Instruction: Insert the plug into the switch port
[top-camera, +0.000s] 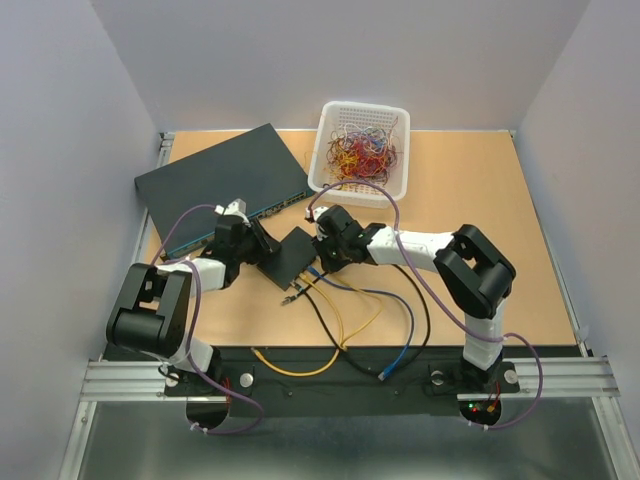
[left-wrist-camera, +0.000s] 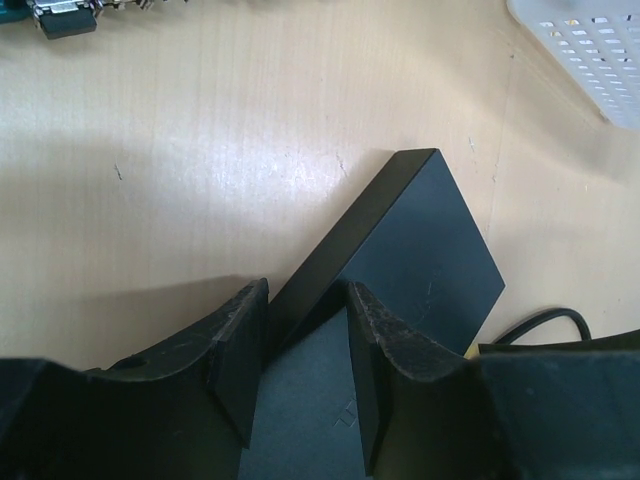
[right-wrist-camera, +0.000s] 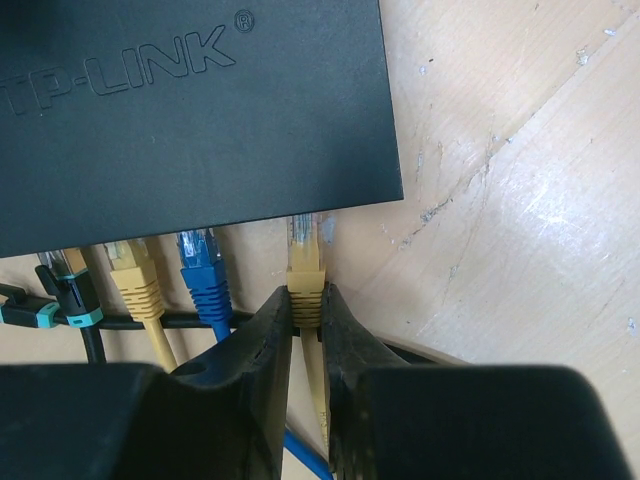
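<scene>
Right wrist view: the right hand (right-wrist-camera: 305, 300) is closed on a yellow plug (right-wrist-camera: 303, 262), whose clear tip meets the near edge of the small black switch (right-wrist-camera: 190, 120). How far it has entered a socket is hidden. Left of it along that edge sit a blue plug (right-wrist-camera: 205, 268) and another yellow plug (right-wrist-camera: 135, 278). In the left wrist view, the left hand (left-wrist-camera: 307, 295) clamps the switch's left end. The switch lies mid-tabletop (top-camera: 480, 200) between both hands, with a white basket (top-camera: 318, 150) beyond it.
</scene>
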